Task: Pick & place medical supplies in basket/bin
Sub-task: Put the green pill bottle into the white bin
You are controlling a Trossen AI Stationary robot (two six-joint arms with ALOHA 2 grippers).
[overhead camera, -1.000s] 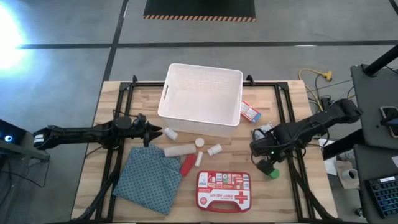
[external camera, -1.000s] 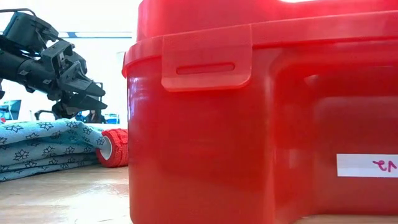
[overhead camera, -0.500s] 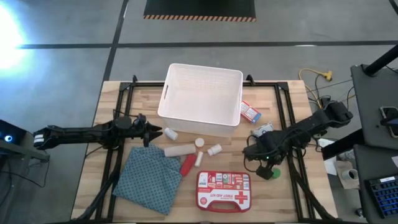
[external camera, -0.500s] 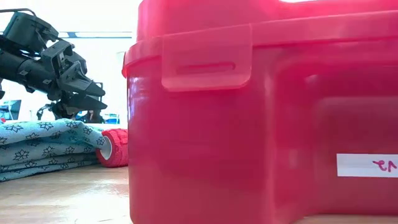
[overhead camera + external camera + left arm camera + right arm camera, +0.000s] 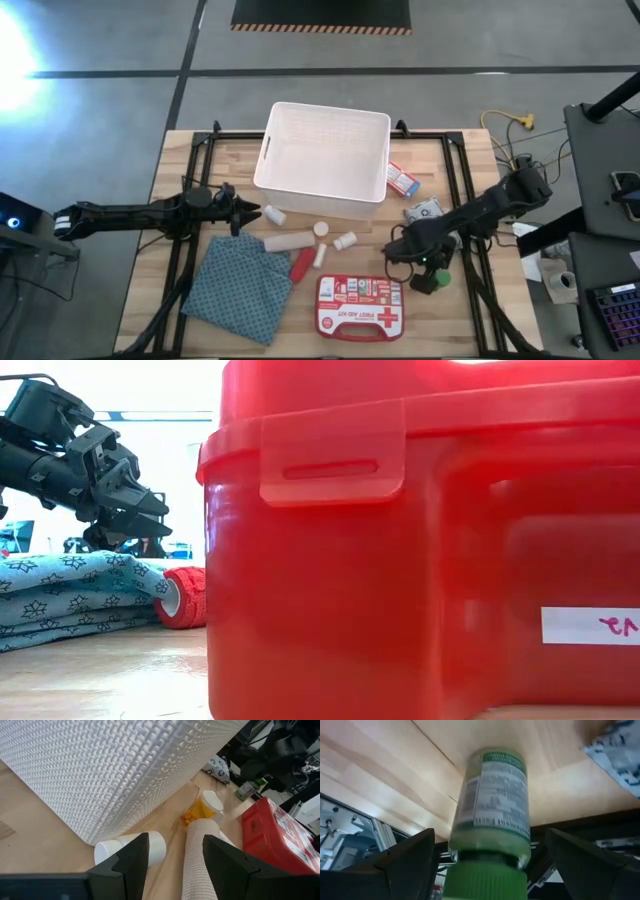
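The white bin stands at the table's far middle. Near it lie small white bottles, a pale roll, the red tube and the red-and-white first aid case, which fills the low view. The small box and the dotted pack lie to the right of the bin. My right gripper is open, low over the standing green-capped bottle; its fingers stand on either side of the bottle without touching. My left gripper waits open beside a white bottle.
The folded blue-green patterned cloth lies at the near left, its edge next to the red tube. An orange bottle with a white cap lies by the bin's wall. Black rails run along both sides of the table.
My right gripper has come down low by the green-capped bottle. My left arm has kept still.
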